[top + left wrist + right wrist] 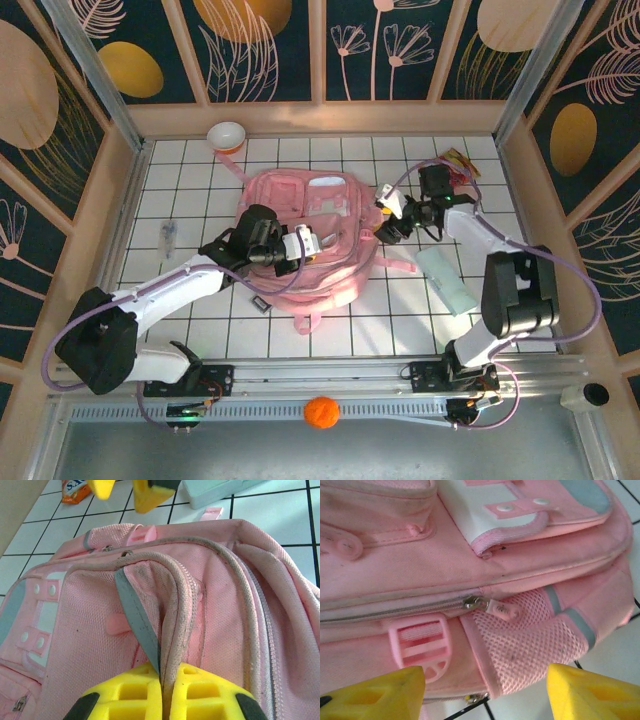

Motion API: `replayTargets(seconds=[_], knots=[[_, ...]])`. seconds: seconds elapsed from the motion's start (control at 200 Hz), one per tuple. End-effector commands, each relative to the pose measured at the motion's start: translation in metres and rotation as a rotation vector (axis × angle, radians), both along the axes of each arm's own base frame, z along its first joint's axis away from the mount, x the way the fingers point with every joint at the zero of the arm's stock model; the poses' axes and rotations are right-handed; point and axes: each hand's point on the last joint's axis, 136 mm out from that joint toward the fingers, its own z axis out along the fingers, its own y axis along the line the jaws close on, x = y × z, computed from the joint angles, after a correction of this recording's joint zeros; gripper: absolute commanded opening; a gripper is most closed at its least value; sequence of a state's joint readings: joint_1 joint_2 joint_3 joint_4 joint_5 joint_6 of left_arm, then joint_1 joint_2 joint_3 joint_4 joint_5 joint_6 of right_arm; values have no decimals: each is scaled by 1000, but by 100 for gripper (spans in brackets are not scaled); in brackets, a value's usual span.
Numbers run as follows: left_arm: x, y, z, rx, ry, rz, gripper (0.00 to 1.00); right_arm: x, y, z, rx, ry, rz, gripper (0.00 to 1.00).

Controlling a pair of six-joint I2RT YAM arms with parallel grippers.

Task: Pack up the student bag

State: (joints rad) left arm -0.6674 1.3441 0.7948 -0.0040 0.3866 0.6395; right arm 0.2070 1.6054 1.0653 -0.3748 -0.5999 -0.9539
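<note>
The student bag [325,215] lies flat in the middle of the tiled table, pink with a white patch. My left gripper [305,243] sits over its left part. In the left wrist view that gripper [167,680] is shut on a raised fold of the student bag [220,605], pinching the piped zip seam and a grey strip. My right gripper [386,214] hovers at the bag's right side. From the right wrist, that gripper [485,700] stands open, its yellow fingertips [375,695] wide apart. They face the mesh side pocket [530,645], a zip pull [496,606] and a pink buckle [420,640].
A white bowl [227,135] stands at the back left. A pale green case [447,278] lies right of the bag, and an orange snack packet [458,162] at the back right. A clear pen [167,235] lies left. An orange ball [321,411] rests below the rail.
</note>
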Motion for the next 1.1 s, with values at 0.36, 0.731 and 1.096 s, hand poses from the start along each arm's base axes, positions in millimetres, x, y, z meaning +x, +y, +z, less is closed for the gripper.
replayTargets(seconds=[0.36,0.731,1.096], knots=[[3,-12,62,-90,-203,-99,0,11,44,-38,-28,24,296,63],[7,-16,82,-163,-221,-74,0,1,48,-36,13,151,285,31],[35,-4,72,-101,-203,95,0,7,47,13,78,180,176,0]])
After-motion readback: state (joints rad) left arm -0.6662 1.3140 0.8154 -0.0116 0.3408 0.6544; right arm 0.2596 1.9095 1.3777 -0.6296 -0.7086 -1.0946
